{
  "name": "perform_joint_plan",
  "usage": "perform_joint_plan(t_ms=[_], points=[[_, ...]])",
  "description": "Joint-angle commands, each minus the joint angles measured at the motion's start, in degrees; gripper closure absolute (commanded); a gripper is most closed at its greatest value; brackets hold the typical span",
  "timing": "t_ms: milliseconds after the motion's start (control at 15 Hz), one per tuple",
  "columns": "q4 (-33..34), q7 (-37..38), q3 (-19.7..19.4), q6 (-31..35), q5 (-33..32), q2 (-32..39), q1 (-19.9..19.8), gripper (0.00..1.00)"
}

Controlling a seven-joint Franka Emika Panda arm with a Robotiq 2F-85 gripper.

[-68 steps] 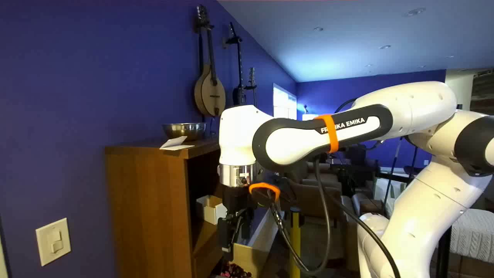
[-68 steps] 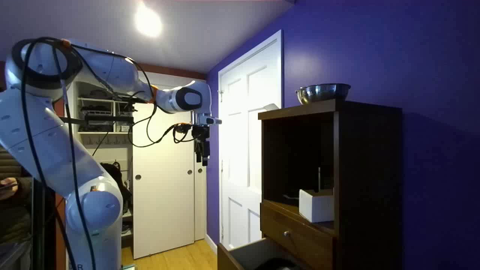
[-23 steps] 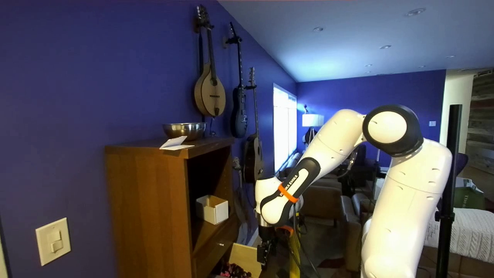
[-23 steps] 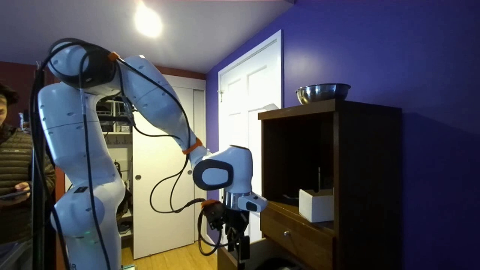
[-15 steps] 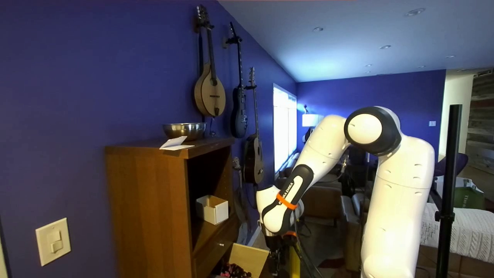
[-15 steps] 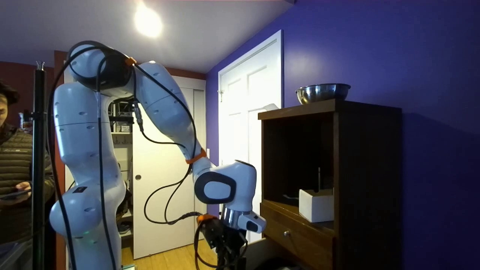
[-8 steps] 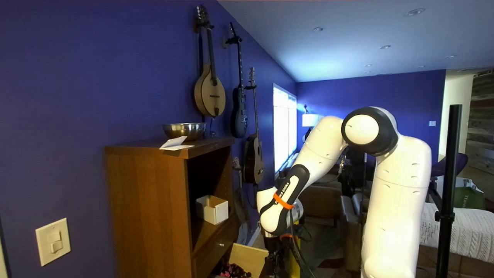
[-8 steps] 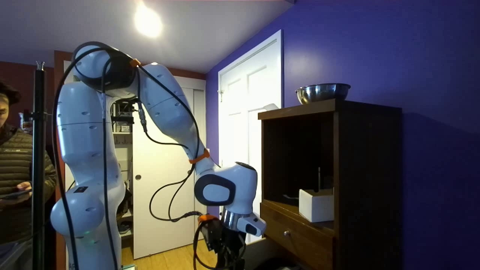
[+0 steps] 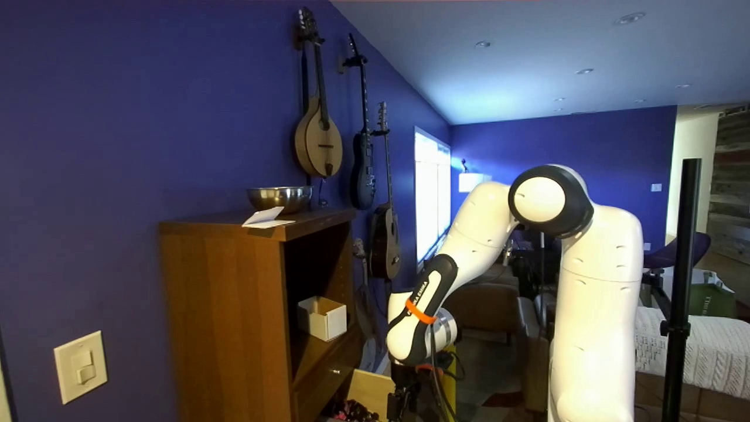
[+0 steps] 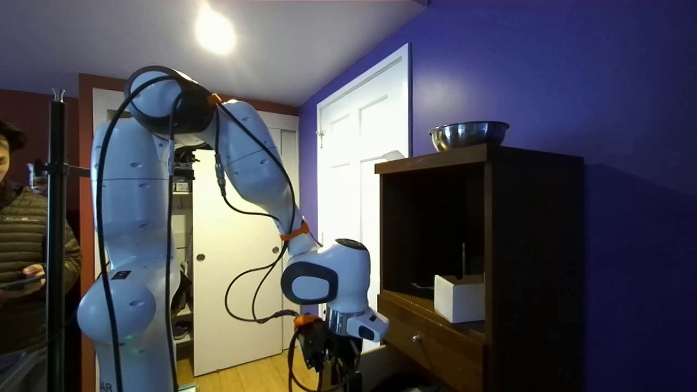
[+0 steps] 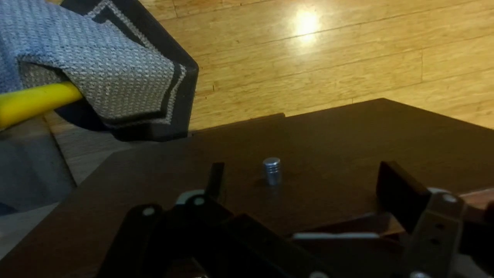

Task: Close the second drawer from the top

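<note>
A brown cabinet (image 9: 225,316) has a closed top drawer (image 10: 435,351). The drawer below it is pulled out; its pale inner wall (image 9: 370,391) and dark reddish contents (image 9: 354,410) show in an exterior view. Its side also shows in an exterior view (image 10: 378,362). In the wrist view a dark brown drawer front (image 11: 320,154) with a silver knob (image 11: 272,170) fills the lower part. My gripper (image 11: 305,185) is open, fingers wide apart, with the knob seen between them. In both exterior views the gripper (image 9: 402,404) (image 10: 348,378) is at the open drawer's outer end. Contact cannot be told.
A white box (image 9: 322,318) stands on the open shelf. A metal bowl (image 9: 280,199) and folded paper (image 9: 268,218) sit on the cabinet top. A grey cloth (image 11: 115,73) and yellow pole (image 11: 36,102) lie near the drawer front. A person (image 10: 32,234) stands behind the arm.
The arm has come down from high beside the cabinet to the open drawer's outer end. In the last half second the gripper has shifted slightly towards the cabinet. No clear drawer movement shows.
</note>
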Motion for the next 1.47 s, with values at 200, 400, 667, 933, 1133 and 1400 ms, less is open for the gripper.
perform_joint_plan(t_ms=[200, 400, 667, 933, 1133, 1400], points=[[0.45, -14.28, -0.01, 6.3, 28.72, -3.18, 8.13, 0.0], [3.68, -21.41, -0.4, 10.1, 42.61, -3.23, 14.05, 0.0], [7.01, -34.74, -0.25, 14.57, 58.73, -1.34, 17.66, 0.0], [2.88, -36.24, -2.91, 12.88, 44.67, -1.5, 13.11, 0.0], [1.29, -33.68, -4.44, 13.26, 30.8, 2.51, 9.38, 0.0], [0.92, -29.36, -2.98, 7.61, 12.73, 5.29, 3.11, 0.0]])
